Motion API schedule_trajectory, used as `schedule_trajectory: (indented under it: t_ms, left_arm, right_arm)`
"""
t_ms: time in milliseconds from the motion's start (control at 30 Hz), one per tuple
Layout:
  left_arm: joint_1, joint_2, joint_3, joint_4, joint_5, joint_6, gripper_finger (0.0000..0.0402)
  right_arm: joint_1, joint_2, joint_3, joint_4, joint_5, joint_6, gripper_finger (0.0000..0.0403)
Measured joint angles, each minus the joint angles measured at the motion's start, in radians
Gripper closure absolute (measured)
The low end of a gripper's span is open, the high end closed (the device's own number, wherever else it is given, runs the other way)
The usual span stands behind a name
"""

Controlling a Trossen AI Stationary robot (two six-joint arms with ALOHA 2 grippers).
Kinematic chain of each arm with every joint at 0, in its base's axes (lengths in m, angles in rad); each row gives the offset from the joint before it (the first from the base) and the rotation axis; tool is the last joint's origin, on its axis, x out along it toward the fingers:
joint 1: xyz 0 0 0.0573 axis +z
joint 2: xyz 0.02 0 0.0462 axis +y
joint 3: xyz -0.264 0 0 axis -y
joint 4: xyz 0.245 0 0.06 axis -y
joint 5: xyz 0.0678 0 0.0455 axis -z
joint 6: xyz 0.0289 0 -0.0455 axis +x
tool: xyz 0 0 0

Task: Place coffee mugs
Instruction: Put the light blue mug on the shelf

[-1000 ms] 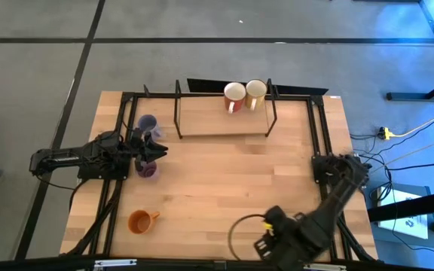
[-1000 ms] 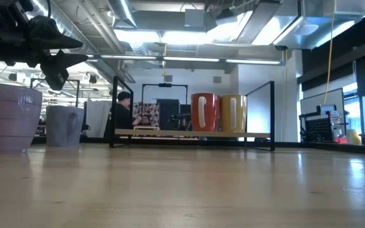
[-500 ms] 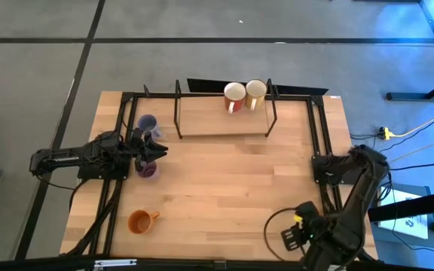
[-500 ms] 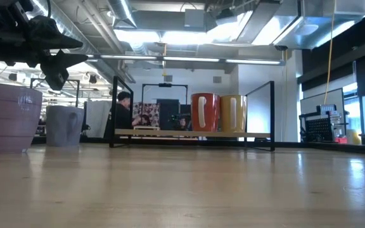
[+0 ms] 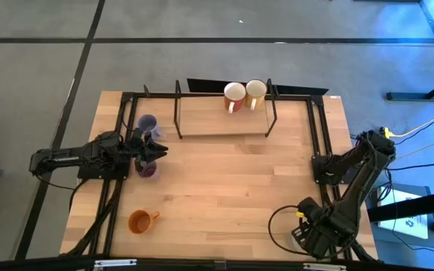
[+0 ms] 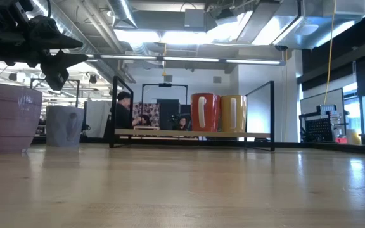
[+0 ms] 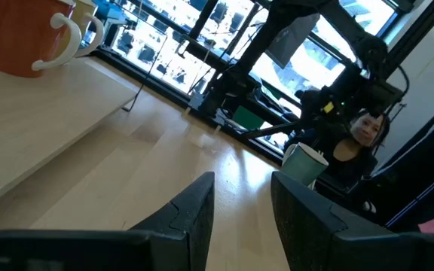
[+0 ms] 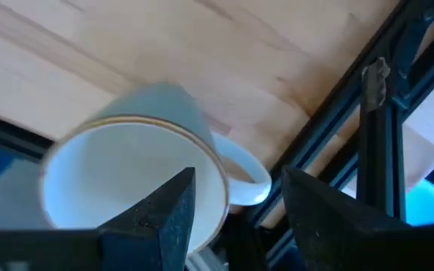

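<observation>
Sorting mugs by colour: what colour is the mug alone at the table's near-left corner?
Orange, inside and out; the high view shows it best.

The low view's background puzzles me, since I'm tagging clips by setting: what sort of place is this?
Probably a robotics lab or an open workshop-style office. Exposed ceiling ducts and strip lights run overhead, a person sits at screens behind the wooden table, and two dark robot arms work over it.

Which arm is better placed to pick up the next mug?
Right, probably. Its end effector sits open right at a pale blue-green mug, one finger over its mouth. The left end effector hovers open above a lavender mug, not yet around it.
</observation>
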Motion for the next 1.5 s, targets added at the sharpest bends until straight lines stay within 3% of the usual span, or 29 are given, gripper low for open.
schedule_trajectory:
  t_ms: [200,433,567,733,900,1267,1500]
  left_arm:
    - [0.0,0.0,0.0,0.0,-0.005,0.0,0.0276]
    - [0.0,0.0,0.0,0.0,-0.013,0.0,0.0276]
    - [0.0,0.0,0.0,0.0,-0.024,0.0,0.0276]
    - [0.0,0.0,0.0,0.0,-0.052,0.0,0.0276]
    - [0.0,0.0,0.0,0.0,-0.055,-0.002,0.0276]
    - [0.0,0.0,0.0,0.003,-0.054,-0.002,0.0276]
    - [0.0,0.0,0.0,0.004,-0.054,-0.002,0.0276]
  right_arm:
    - [0.0,-0.005,-0.111,0.148,-0.031,-0.051,0.0217]
    - [0.0,-0.005,-0.187,0.182,-0.031,-0.091,0.0226]
    - [0.0,-0.005,-0.207,0.256,-0.046,-0.152,0.0279]
    - [0.0,-0.005,-0.212,0.295,-0.024,-0.185,0.0382]
    - [-0.028,-0.013,-0.211,0.366,-0.007,-0.152,0.0383]
    - [-0.275,-0.021,-0.073,0.298,0.207,0.011,0.0397]
    - [-0.507,-0.015,-0.072,0.334,0.254,-0.186,0.0398]
